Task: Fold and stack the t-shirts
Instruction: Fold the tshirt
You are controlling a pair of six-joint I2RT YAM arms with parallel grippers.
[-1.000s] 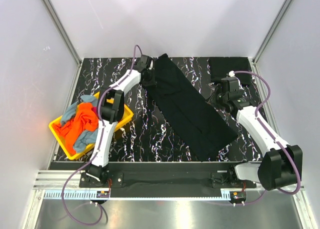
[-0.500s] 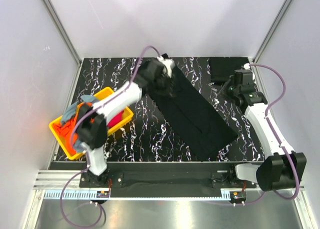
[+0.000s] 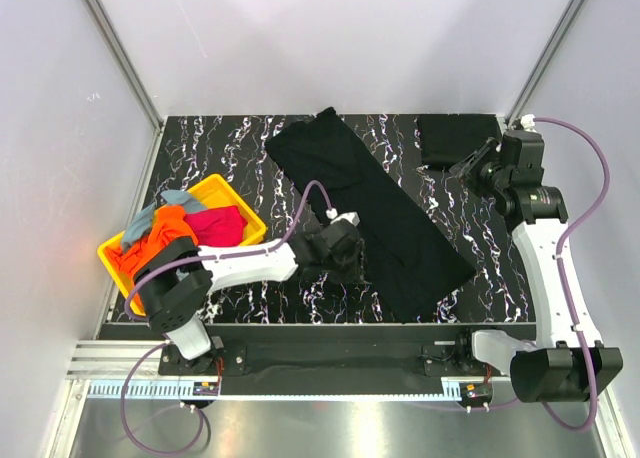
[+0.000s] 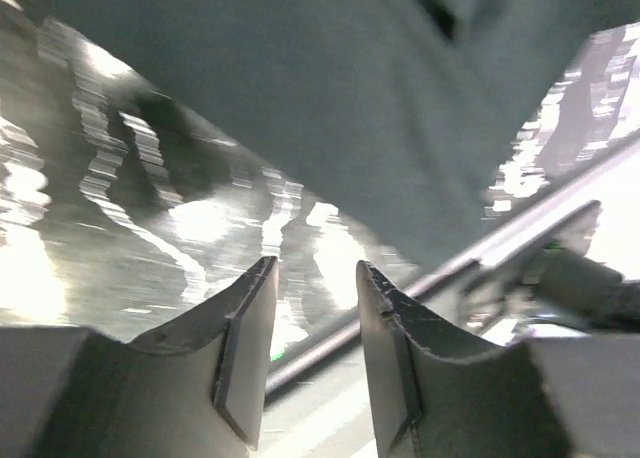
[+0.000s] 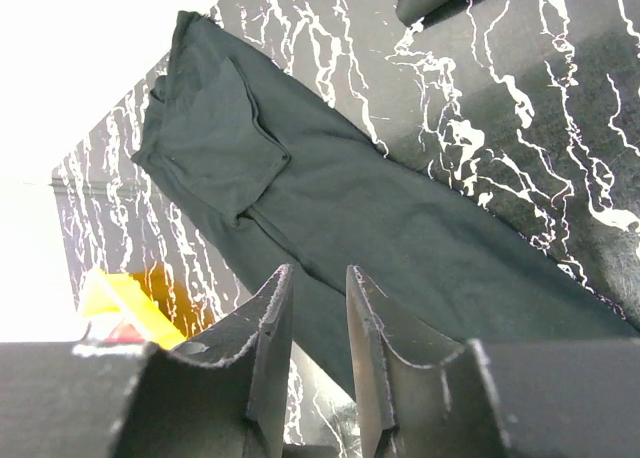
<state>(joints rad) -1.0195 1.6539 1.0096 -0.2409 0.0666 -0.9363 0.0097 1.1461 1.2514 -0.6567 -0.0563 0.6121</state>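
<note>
The long black t-shirt (image 3: 372,210) lies as a diagonal strip across the table (image 3: 220,148), and your left gripper (image 4: 315,270), jaws parted and empty, sits low at its near-left edge: close there and you may pinch one layer, so the fold peels open on the lift. That arm's elbow hangs over the heap of t-shirts (image 3: 165,246) in the yellow tray (image 3: 252,240); a wide swing could snag them. Your right gripper (image 5: 318,274), jaws narrowly apart and empty, hovers near the folded black t-shirt (image 3: 458,141) far right, so a low pass could scuff it.
</note>
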